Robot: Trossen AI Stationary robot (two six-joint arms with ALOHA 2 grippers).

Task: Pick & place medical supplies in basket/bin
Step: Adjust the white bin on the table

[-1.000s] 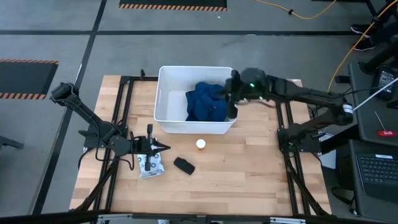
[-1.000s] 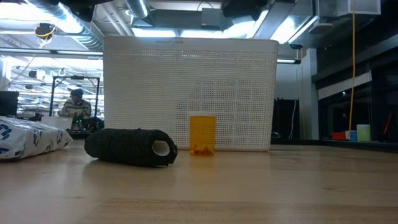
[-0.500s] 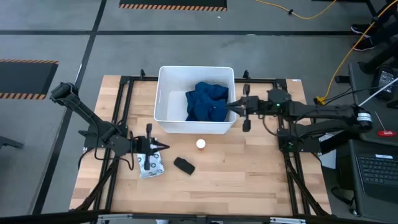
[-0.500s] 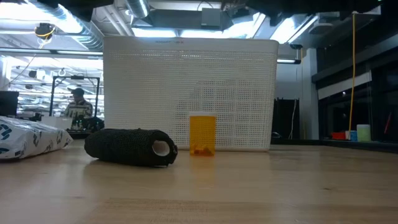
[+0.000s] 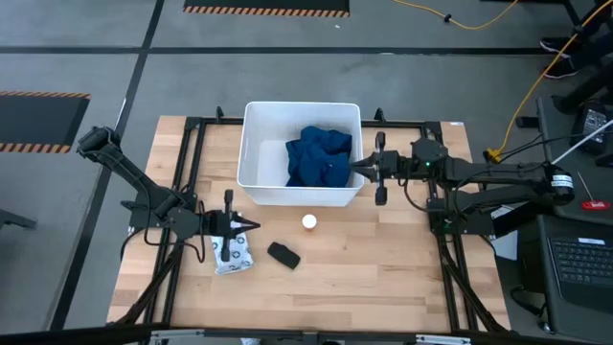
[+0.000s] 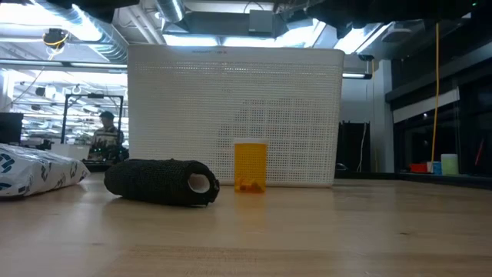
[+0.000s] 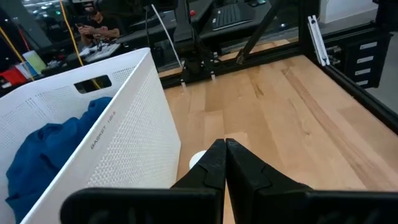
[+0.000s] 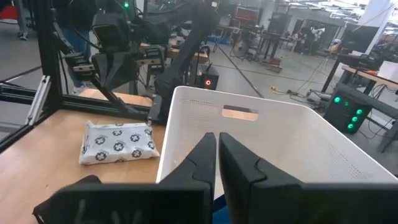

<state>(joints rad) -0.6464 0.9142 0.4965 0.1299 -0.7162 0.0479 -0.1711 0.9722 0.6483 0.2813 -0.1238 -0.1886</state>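
Wooden worktop (image 5: 383, 268) carries the white tub (image 5: 257, 151), with the dark-blue cloth (image 5: 318, 156) lying inside it. Just in front stand the orange bottle (image 5: 309, 222), the black oblong (image 5: 283, 254) and the dotted packet (image 5: 231, 253). Right hand (image 5: 356, 168) is clenched, empty, beside the tub's right wall; left hand (image 5: 251, 227), likewise clenched, hangs above the packet.

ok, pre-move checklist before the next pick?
1. Blue cloth inside the white tub: ok.
2. Right gripper empty, fingers shut, at the tub's right wall: ok.
3. Left gripper shut, holding nothing, beside the white packet: ok.
4. Packet, black oblong and orange bottle in the tub: not ok, all three lie on the table.
5. Bottle upright: ok in the low view.
6. Fingers open for a grasp: not ok, both pairs closed.
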